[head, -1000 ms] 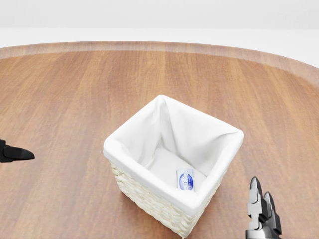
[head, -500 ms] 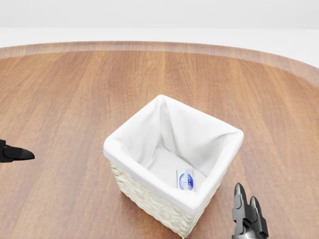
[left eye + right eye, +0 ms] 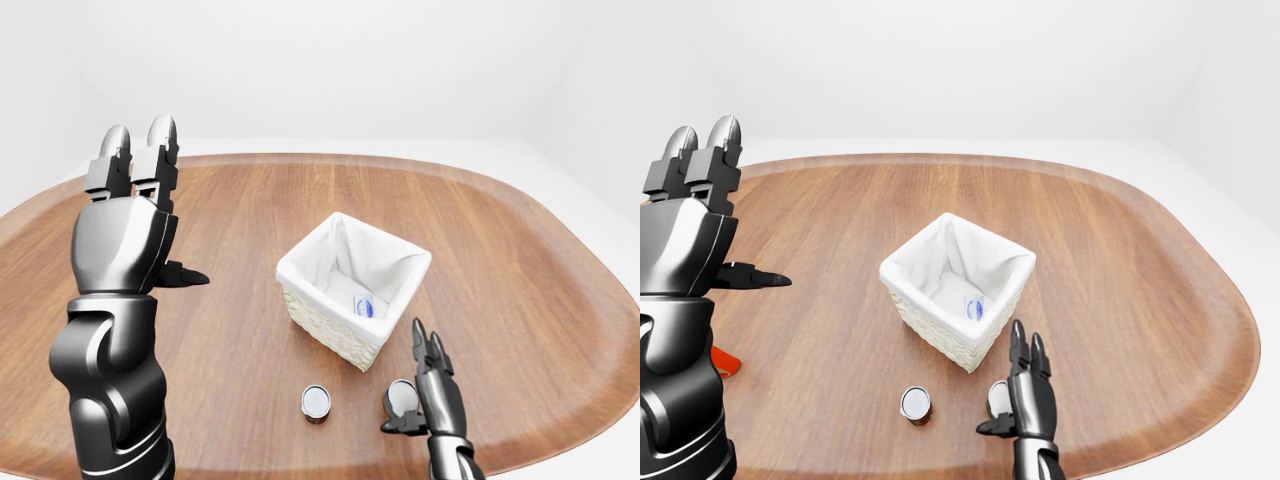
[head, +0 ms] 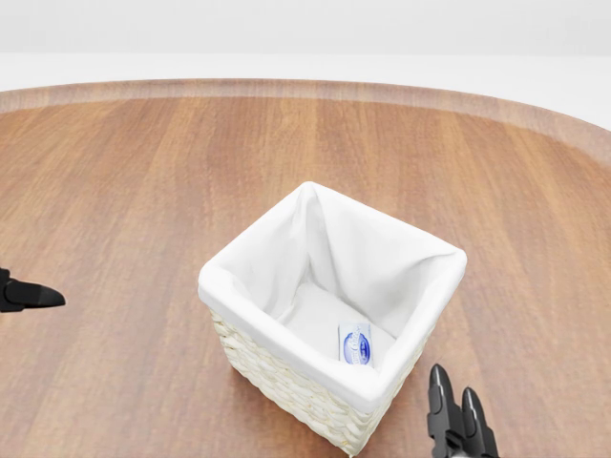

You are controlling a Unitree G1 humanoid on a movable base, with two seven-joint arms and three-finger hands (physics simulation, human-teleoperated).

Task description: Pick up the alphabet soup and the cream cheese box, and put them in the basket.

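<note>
Below the white-lined wicker basket (image 3: 353,290), right hand (image 3: 433,385) (fingers spread, empty) flanks a silver-lidded can (image 3: 400,397); a clumsy closure might topple it.

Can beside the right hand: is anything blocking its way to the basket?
Nothing visible. Only bare table lies between the can and the basket. The other can sits aside, to the left in the left-eye view.

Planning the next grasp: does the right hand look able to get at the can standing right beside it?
Probably yes. The right hand stands open with its fingers raised, close against the can on the table, nothing between them. The basket sits apart, farther up the left-eye view.
</note>
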